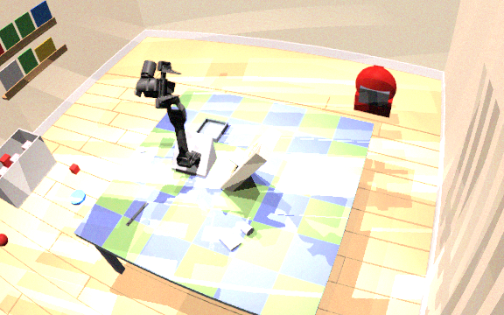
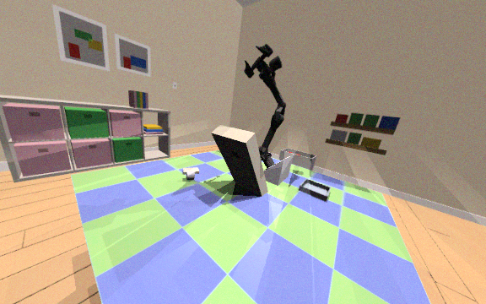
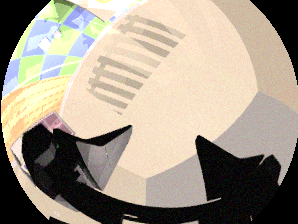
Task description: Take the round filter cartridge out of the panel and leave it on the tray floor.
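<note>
The service panel [image 1: 245, 171] [image 2: 243, 162] is a tilted slab on the checkered table. Its dark back faces the exterior view, and its front is nearly edge-on and washed out in the top view. The cartridge and its slots cannot be made out in any view. The tray [image 1: 225, 132] [image 2: 314, 195], with a dark rim and a pale floor, lies beside the robot's base; nothing shows in it. My gripper [image 2: 251, 56] [image 3: 165, 134] is raised high above the table, far from panel and tray. Its fingers are wide apart with nothing between them.
A pale angled block [image 1: 208, 153] [image 2: 278, 171] stands by the arm's base, between panel and tray in the exterior view. A small white piece [image 1: 231, 241] [image 2: 191, 171] and a dark rod [image 1: 136, 213] lie on the table. A grey bin [image 1: 29, 168] stands on the floor.
</note>
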Robot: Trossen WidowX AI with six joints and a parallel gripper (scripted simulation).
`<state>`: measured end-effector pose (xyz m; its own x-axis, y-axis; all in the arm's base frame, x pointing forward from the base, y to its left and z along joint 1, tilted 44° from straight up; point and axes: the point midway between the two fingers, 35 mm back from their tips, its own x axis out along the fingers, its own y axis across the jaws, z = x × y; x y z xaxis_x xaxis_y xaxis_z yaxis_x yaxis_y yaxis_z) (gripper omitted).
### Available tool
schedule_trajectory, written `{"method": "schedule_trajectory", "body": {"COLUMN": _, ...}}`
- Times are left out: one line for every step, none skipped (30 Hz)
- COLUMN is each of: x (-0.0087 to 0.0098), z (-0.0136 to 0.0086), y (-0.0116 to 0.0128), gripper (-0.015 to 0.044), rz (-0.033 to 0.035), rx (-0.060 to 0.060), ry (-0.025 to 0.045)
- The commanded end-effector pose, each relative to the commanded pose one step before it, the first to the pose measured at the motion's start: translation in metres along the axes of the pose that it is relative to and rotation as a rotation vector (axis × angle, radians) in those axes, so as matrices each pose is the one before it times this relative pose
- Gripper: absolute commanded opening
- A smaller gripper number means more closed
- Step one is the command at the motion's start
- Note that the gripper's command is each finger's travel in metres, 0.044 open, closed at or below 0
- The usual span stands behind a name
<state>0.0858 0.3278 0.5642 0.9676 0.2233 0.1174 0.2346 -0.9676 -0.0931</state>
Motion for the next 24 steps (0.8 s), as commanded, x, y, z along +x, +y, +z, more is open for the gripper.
{"method": "schedule_trajectory", "body": {"x": -0.0009, "z": -0.00117, "y": 0.00038, "gripper": 0.0374, "rz": -0.00372, "rx": 0.0038, "ry": 0.00305}}
{"method": "schedule_trajectory", "body": {"x": -0.00269, "z": -0.00351, "y": 0.00117, "gripper": 0.0347, "rz": -0.01106, "rx": 0.0115, "ry": 0.00911}}
{"method": "schedule_trajectory", "body": {"x": -0.00439, "z": -0.00587, "y": 0.002, "gripper": 0.0321, "rz": -0.01813, "rx": 0.0194, "ry": 0.01506}}
{"method": "schedule_trajectory", "body": {"x": -0.00596, "z": -0.00828, "y": 0.00289, "gripper": 0.0295, "rz": -0.02473, "rx": 0.0275, "ry": 0.02081}}
{"method": "schedule_trajectory", "body": {"x": -0.00733, "z": -0.01075, "y": 0.00386, "gripper": 0.0269, "rz": -0.03063, "rx": 0.036, "ry": 0.0263}}
{"method": "schedule_trajectory", "body": {"x": -0.00841, "z": -0.01328, "y": 0.00493, "gripper": 0.0242, "rz": -0.03556, "rx": 0.0448, "ry": 0.03142}}
{"method": "schedule_trajectory", "body": {"x": -0.00854, "z": -0.01482, "y": 0.00567, "gripper": 0.0216, "rz": -0.03673, "rx": 0.0505, "ry": 0.03376}}
{"method": "schedule_trajectory", "body": {"x": -0.00776, "z": -0.01501, "y": 0.00592, "gripper": 0.019, "rz": -0.03413, "rx": 0.0517, "ry": 0.03294}}
{"method": "schedule_trajectory", "body": {"x": -0.00664, "z": -0.01444, "y": 0.00588, "gripper": 0.0164, "rz": -0.02995, "rx": 0.0502, "ry": 0.03061}}
{"method": "schedule_trajectory", "body": {"x": -0.0045, "z": -0.01103, "y": 0.00455, "gripper": 0.0137, "rz": -0.02092, "rx": 0.0385, "ry": 0.02266}}
{"method": "schedule_trajectory", "body": {"x": -0.00441, "z": -0.01203, "y": 0.00509, "gripper": 0.0114, "rz": -0.02129, "rx": 0.0442, "ry": 0.02394}}
{"method": "schedule_trajectory", "body": {"x": -0.00417, "z": -0.01294, "y": 0.00572, "gripper": 0.0114, "rz": -0.0209, "rx": 0.048, "ry": 0.02517}}
{"method": "schedule_trajectory", "body": {"x": -0.00376, "z": -0.01364, "y": 0.00633, "gripper": 0.0114, "rz": -0.01978, "rx": 0.0513, "ry": 0.02596}}
{"method": "schedule_trajectory", "body": {"x": -0.00324, "z": -0.01435, "y": 0.00703, "gripper": 0.0114, "rz": -0.01826, "rx": 0.0546, "ry": 0.02677}}
{"method": "schedule_trajectory", "body": {"x": -0.00256, "z": -0.01472, "y": 0.00766, "gripper": 0.0114, "rz": -0.01594, "rx": 0.0569, "ry": 0.02697}}
{"method": "schedule_trajectory", "body": {"x": -0.00175, "z": -0.01468, "y": 0.00812, "gripper": 0.0114, "rz": -0.01296, "rx": 0.0575, "ry": 0.02649}}
{"method": "schedule_trajectory", "body": {"x": -0.00093, "z": -0.01442, "y": 0.00853, "gripper": 0.0114, "rz": -0.00975, "rx": 0.0574, "ry": 0.02575}}
{"method": "schedule_trajectory", "body": {"x": -0.00012, "z": -0.01411, "y": 0.00895, "gripper": 0.0114, "rz": -0.0065, "rx": 0.0571, "ry": 0.02504}}
{"method": "schedule_trajectory", "body": {"x": 0.00066, "z": -0.01375, "y": 0.00938, "gripper": 0.0114, "rz": -0.00325, "rx": 0.0566, "ry": 0.02436}}
{"method": "schedule_trajectory", "body": {"x": 0.00143, "z": -0.01335, "y": 0.00982, "gripper": 0.0114, "rz": 0.00001, "rx": 0.0559, "ry": 0.02371}}
{"method": "schedule_trajectory", "body": {"x": 0.0022, "z": -0.01237, "y": 0.0101, "gripper": 0.0114, "rz": 0.00403, "rx": 0.0507, "ry": 0.02172}}
{"method": "schedule_trajectory", "body": {"x": 0.00262, "z": -0.0112, "y": 0.00999, "gripper": 0.0114, "rz": 0.00647, "rx": 0.0485, "ry": 0.01903}}
{"method": "schedule_trajectory", "body": {"x": 0.00294, "z": -0.01007, "y": 0.0102, "gripper": 0.0114, "rz": 0.00887, "rx": 0.0501, "ry": 0.01472}}
{"method": "schedule_trajectory", "body": {"x": 0.00348, "z": -0.00959, "y": 0.01057, "gripper": 0.0114, "rz": 0.01141, "rx": 0.049, "ry": 0.01416}}
